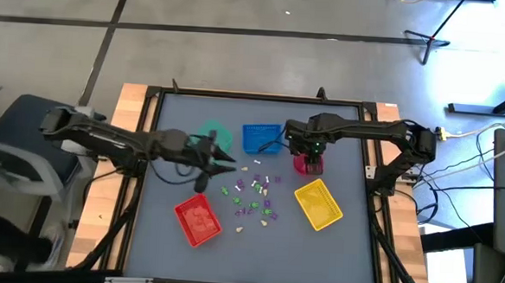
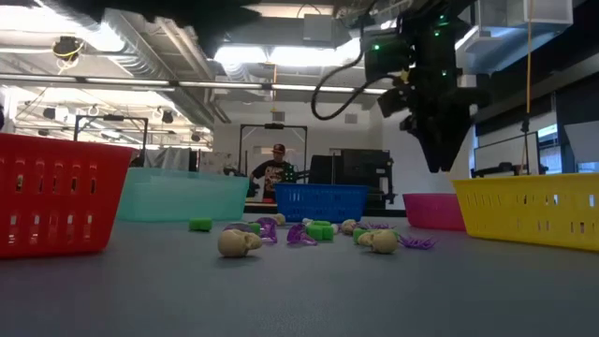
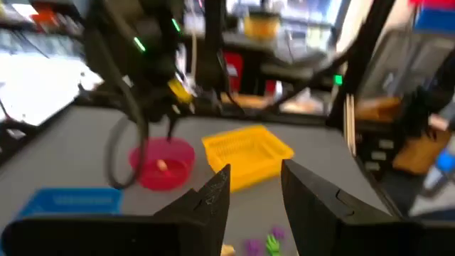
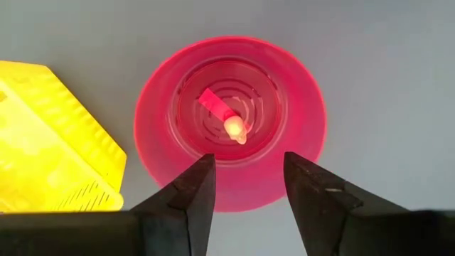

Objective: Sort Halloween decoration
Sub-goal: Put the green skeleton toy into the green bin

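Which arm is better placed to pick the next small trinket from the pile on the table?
Probably the left. Its end effector is open and hangs at the edge of the trinket pile. The right end effector, also open, is above the pink bowl, farther from the pile, with one trinket lying inside.

- The floor (image 1: 242,11) is grey with dark lines.
- Long bright lights (image 2: 281,54) hang from the ceiling.
- A person (image 2: 277,168) sits far back.
- The grey worktop (image 1: 351,251) has a wooden edge (image 1: 132,96).

I see bright ceiling lights (image 2: 281,56) glaring in the low view; my left wrist view is motion-blurred throughout.
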